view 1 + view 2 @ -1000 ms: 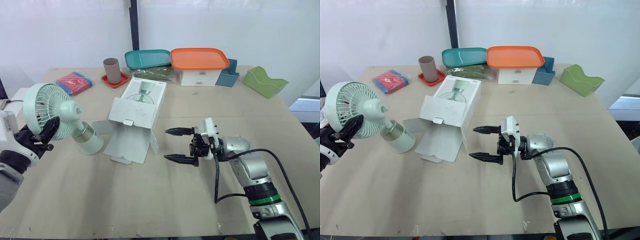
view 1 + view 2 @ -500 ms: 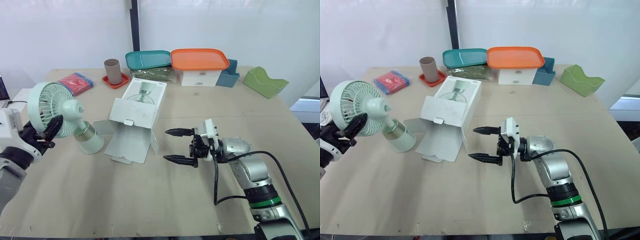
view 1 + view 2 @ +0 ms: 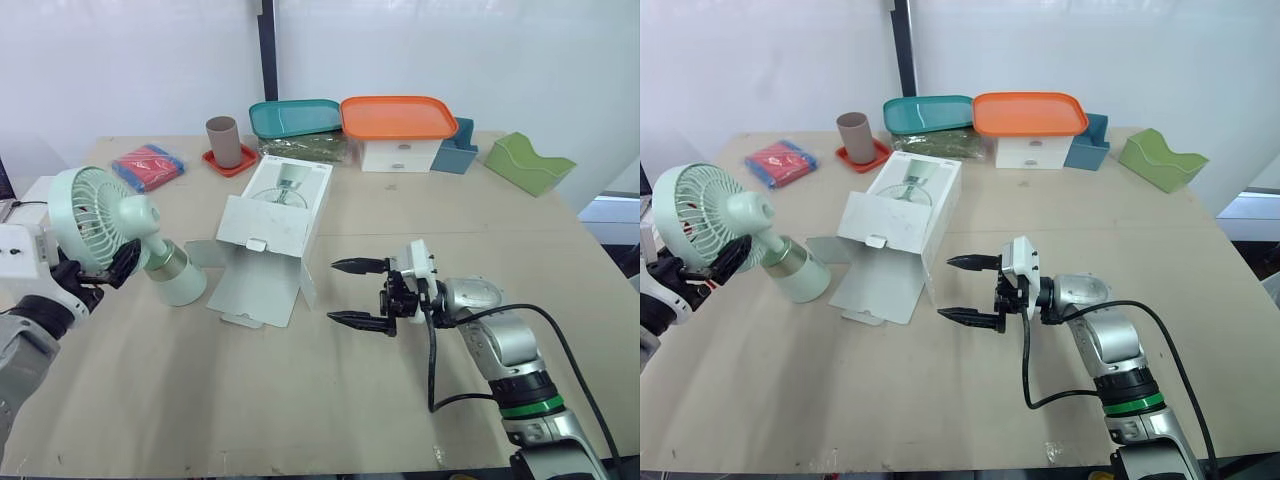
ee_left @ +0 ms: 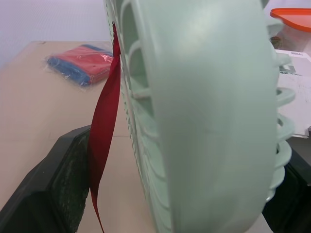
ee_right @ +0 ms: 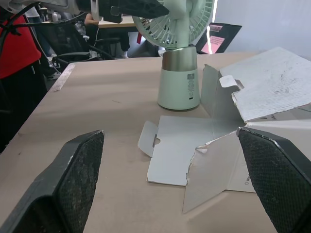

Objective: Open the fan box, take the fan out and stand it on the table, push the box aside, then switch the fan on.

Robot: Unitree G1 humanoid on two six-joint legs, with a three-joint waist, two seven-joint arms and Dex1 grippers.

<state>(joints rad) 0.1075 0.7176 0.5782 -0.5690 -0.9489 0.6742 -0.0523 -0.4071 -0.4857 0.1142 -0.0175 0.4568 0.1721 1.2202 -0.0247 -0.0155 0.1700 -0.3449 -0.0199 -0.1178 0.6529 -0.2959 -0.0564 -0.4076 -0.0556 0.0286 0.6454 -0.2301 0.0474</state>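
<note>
The mint-green plastic fan [image 3: 112, 215] stands at the left of the table [image 3: 300, 400], its cylindrical base ringed by a metallic band. The left gripper [image 3: 103, 265] has its black fingers clamped on the round, ribbed grille. The white cardboard box [image 3: 278, 215] lies beside the fan, flaps splayed. Just right of the box, the right gripper [image 3: 350, 292] hovers, pointed fingers spread wide and empty.
</note>
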